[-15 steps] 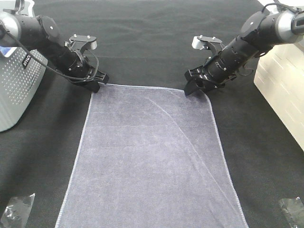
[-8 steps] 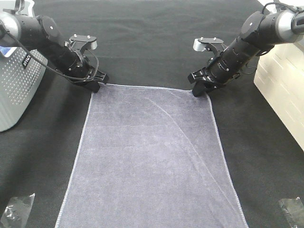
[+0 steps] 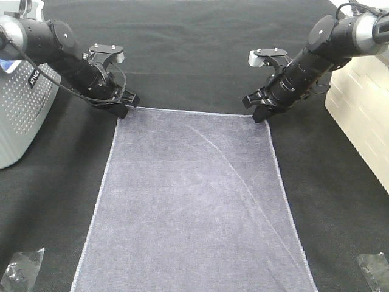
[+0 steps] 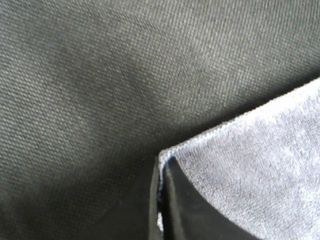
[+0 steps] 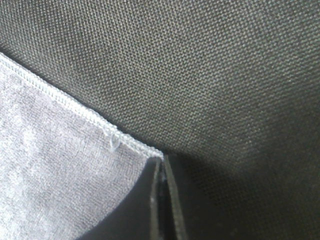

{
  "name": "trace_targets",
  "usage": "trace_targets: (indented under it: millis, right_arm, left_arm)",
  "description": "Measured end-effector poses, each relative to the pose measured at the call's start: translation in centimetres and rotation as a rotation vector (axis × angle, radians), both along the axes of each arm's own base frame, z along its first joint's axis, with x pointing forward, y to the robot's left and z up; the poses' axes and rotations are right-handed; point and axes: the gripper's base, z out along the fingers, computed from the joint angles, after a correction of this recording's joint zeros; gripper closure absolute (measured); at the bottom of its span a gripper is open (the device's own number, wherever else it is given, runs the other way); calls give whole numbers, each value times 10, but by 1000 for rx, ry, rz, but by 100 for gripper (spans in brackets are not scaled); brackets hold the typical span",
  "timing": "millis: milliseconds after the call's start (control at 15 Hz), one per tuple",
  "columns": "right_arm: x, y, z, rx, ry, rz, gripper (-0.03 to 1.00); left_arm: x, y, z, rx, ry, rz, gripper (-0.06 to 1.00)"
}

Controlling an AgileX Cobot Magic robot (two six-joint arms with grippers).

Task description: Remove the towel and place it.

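rectangular terry towel [image 3: 191,201], thin stitched hem, flat on woven black cloth [image 3: 182,55]

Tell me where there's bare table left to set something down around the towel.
Widest bare stretch: the black table cloth beyond the towel, between the two arms. Narrower strips run along both long hems. Crowded: the far corners, where the left tool and right tool pinch the towel, and the grey basket.

Both arms are black, built of jointed cylindrical segments, with silver-grey housings at their upper ends. Thin black cables loop along each forearm. A small grey camera block sits above each wrist. The left gripper [image 3: 124,109] and right gripper [image 3: 260,114] have black fingers.
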Motion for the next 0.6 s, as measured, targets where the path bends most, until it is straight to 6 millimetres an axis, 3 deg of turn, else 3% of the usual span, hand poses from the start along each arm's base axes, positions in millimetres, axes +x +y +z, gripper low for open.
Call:
trace_targets:
  millis: [267, 467, 600]
  right_arm:
    - [15, 0, 10, -26, -49, 22, 95]
    - [42, 1, 45, -25, -215, 9, 95]
    - [48, 1, 55, -23, -272, -3, 95]
  left_arm:
    - [4, 0, 2, 0, -47, 15, 94]
    - [13, -1, 13, -5, -121, 29, 94]
    - [22, -2, 27, -15, -185, 35, 94]
